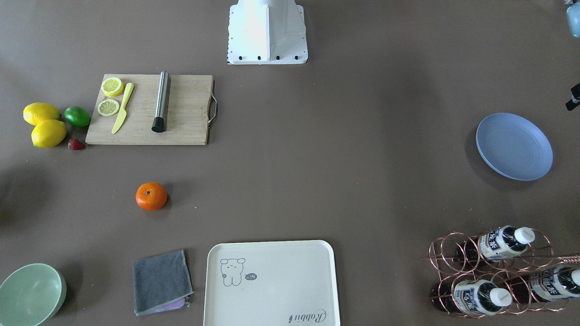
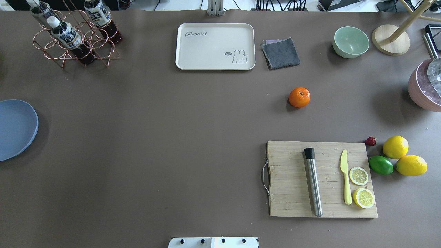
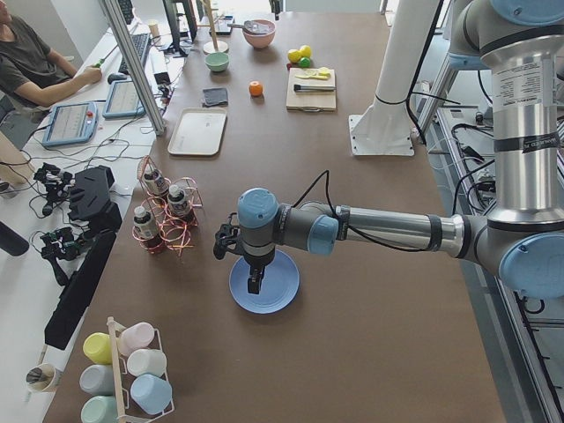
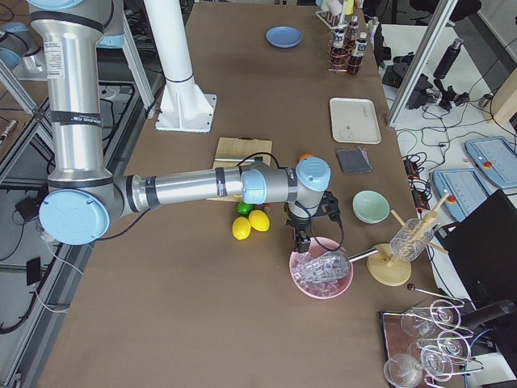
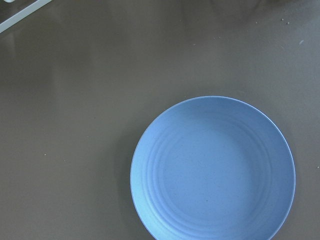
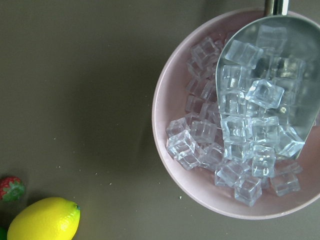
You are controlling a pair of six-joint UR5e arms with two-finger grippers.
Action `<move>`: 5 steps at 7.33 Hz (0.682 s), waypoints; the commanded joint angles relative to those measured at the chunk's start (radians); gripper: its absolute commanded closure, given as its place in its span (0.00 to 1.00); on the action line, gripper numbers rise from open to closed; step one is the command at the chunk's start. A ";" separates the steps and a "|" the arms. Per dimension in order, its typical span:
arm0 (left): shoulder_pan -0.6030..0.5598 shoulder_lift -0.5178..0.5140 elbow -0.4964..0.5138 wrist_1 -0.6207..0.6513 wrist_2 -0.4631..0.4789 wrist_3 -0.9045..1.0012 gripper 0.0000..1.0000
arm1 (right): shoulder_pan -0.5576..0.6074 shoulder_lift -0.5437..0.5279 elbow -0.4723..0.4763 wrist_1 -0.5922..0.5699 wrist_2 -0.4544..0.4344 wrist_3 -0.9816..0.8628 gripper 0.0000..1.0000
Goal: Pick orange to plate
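The orange (image 2: 299,97) (image 1: 151,196) lies alone on the brown table, between the grey cloth and the cutting board. The pale-blue plate (image 2: 15,129) (image 1: 514,146) sits on the table's left side and shows in the lower right of the left wrist view (image 5: 212,170), with nothing on it. Only the exterior left view shows my left gripper (image 3: 255,284), which hangs above the plate (image 3: 275,286); it is open. My right gripper (image 4: 300,241) shows only in the exterior right view, pointing down beside the pink ice bowl, a good way from the orange; it is open.
A cutting board (image 2: 322,179) holds a steel rod, a yellow knife and lemon slices. Beside it lie two lemons (image 2: 395,147), a lime (image 2: 381,165) and a strawberry. A cream tray (image 2: 215,46), grey cloth (image 2: 280,52), mint bowl (image 2: 350,41), pink ice bowl (image 6: 240,115) and bottle rack (image 2: 74,34) line the far side.
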 commanded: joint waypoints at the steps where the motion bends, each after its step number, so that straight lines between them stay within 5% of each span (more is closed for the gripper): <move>1: 0.003 -0.005 0.003 0.007 0.001 -0.002 0.02 | 0.000 -0.001 0.002 0.000 0.000 0.000 0.00; 5: 0.010 0.003 0.007 0.003 0.004 0.005 0.02 | 0.000 -0.001 0.009 0.000 0.001 -0.002 0.00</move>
